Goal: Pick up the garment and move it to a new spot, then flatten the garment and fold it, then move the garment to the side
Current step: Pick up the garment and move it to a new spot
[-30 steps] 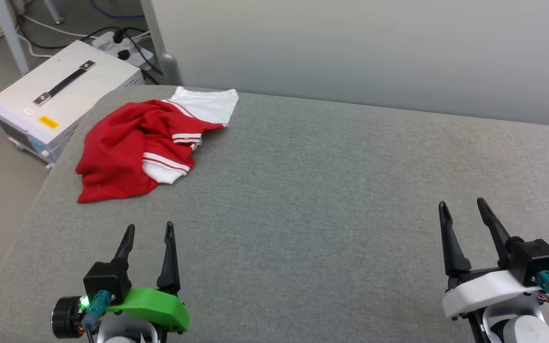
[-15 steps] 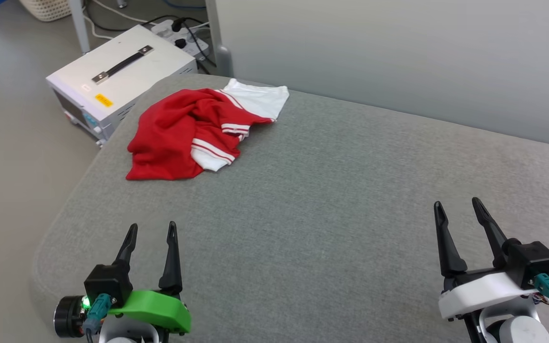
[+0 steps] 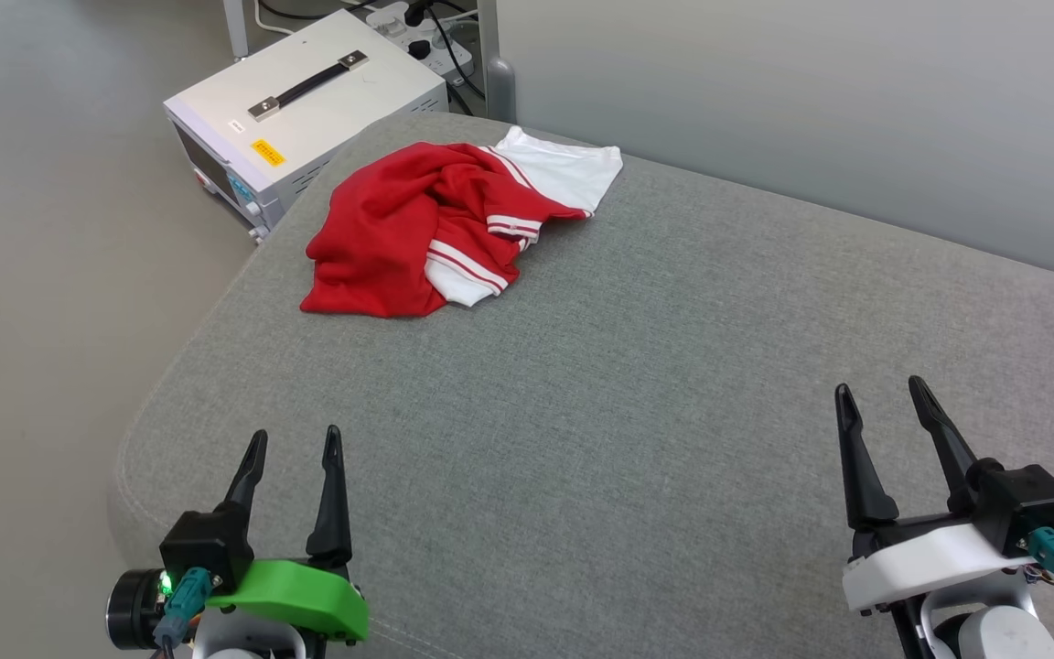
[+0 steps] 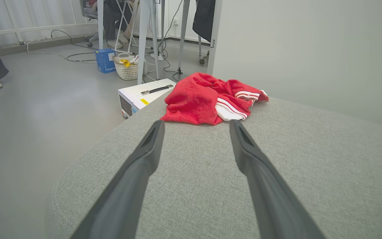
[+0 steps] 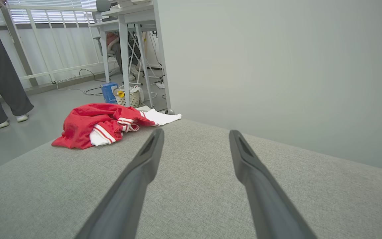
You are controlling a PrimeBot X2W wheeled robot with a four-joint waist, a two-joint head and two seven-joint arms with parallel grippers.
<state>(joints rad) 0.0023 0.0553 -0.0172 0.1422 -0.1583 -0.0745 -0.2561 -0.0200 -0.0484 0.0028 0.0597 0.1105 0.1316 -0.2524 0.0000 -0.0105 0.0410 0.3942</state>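
both arms are hovering low over the desk's (image 3: 628, 366) near edge, fingers pointing forward. left gripper (image 3: 295, 433) and right gripper (image 3: 879, 384) are showing jaws spread wide, gripping nothing. the garment (image 3: 381, 247) is lying crumpled by the far left corner.

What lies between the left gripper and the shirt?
Only bare grey cushion: in the head and left wrist views, nothing sits between the open left gripper and the shirt.

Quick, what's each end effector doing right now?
Left end effector: open, holding nothing.
Right end effector: open, holding nothing.
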